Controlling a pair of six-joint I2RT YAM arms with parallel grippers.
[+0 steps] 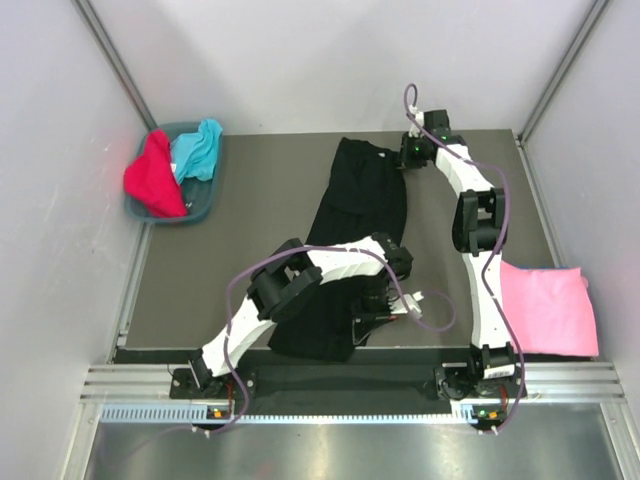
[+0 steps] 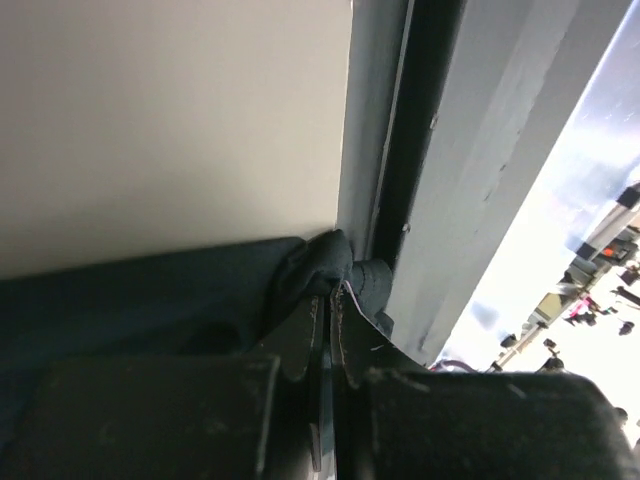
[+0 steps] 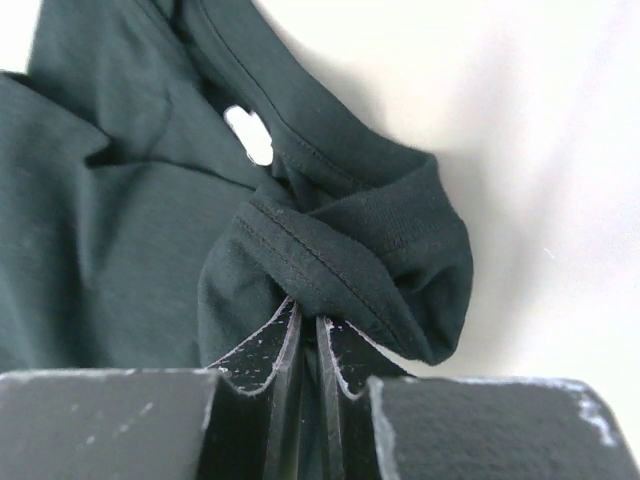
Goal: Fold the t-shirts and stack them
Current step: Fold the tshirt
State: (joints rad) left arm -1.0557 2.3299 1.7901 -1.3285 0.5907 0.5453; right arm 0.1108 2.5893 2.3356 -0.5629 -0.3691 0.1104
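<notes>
The black t-shirt (image 1: 352,225) lies folded lengthwise as a long strip down the middle of the table. My left gripper (image 1: 372,312) is shut on its near right edge by the table's front edge; the left wrist view shows the jaws (image 2: 328,298) pinching bunched black cloth (image 2: 320,262). My right gripper (image 1: 404,158) is shut on the shirt's far right corner; the right wrist view shows the jaws (image 3: 306,322) clamping a hemmed fold (image 3: 340,250). A folded pink t-shirt (image 1: 545,308) lies at the right. Red (image 1: 152,178) and turquoise (image 1: 197,148) t-shirts sit in a basket.
The blue-grey basket (image 1: 205,208) stands at the table's far left corner. White walls close in on the left, back and right. A metal rail (image 1: 350,382) runs along the near edge, next to the left gripper.
</notes>
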